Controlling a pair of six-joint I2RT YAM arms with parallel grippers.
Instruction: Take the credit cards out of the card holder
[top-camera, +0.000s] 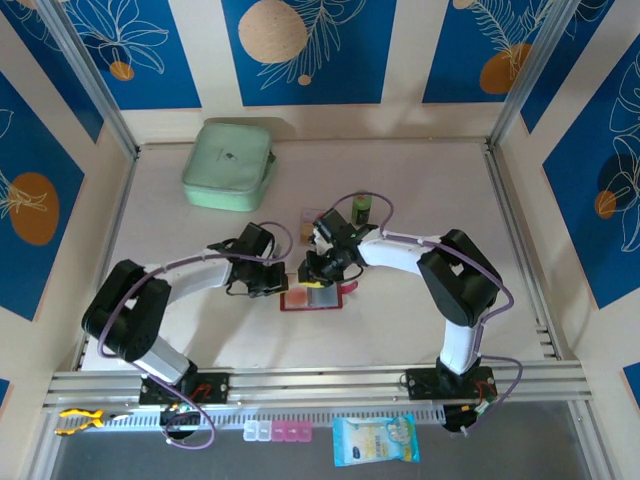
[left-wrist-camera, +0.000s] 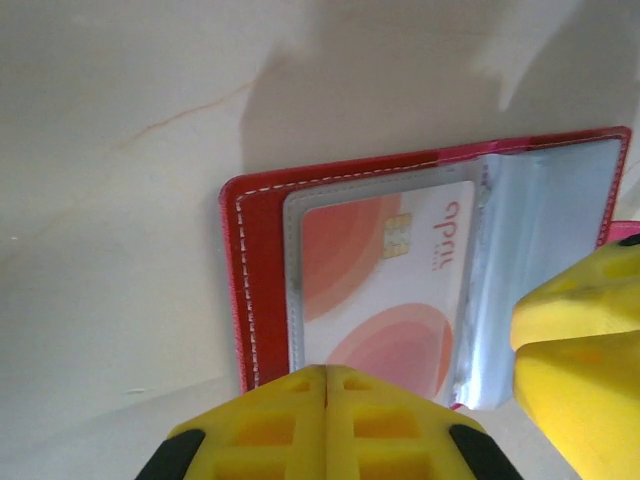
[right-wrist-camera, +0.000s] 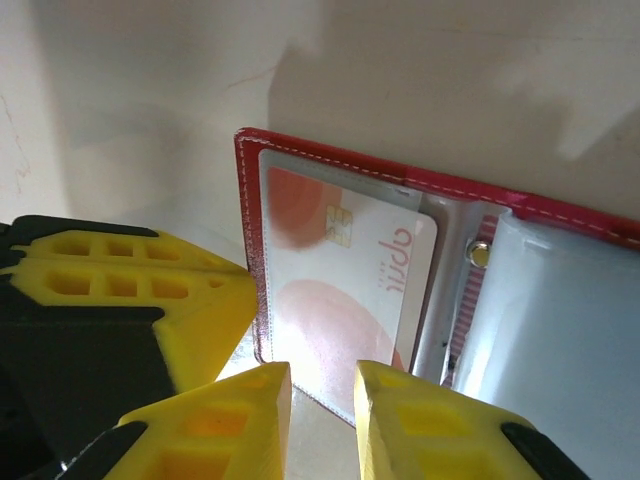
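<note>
The holder (top-camera: 312, 299) is lying open on the table (top-camera: 400, 340) between the two arms, its red cover facing down and its clear sleeves facing up. That part of the job is looking done. Pulling the cards out is not.

A white and orange card (left-wrist-camera: 385, 275) with a chip is sitting in the left-hand sleeve, its right edge poking a little past the sleeve mouth. Behind the fold near the snap, a red-and-white striped edge (right-wrist-camera: 472, 300) is showing, which is probably a second card tucked in. The loose sleeves (right-wrist-camera: 560, 330) on the right are looking greyish and clear. I cannot tell whether they are hiding more cards, nor whether any card is already out.

The left end effector (left-wrist-camera: 327, 385) is closed, fingers pressed together with nothing visible between them, and is sitting at the holder's near-left edge. Whether it is pinning the cover down I cannot tell. The right end effector (right-wrist-camera: 322, 410) is open, its two fingers parted over the near edge of the sleeve holding the chip card, gripping nothing.

So the task is sitting at an early stage. At least this card, and likely the striped one, are waiting to be drawn out.
</note>
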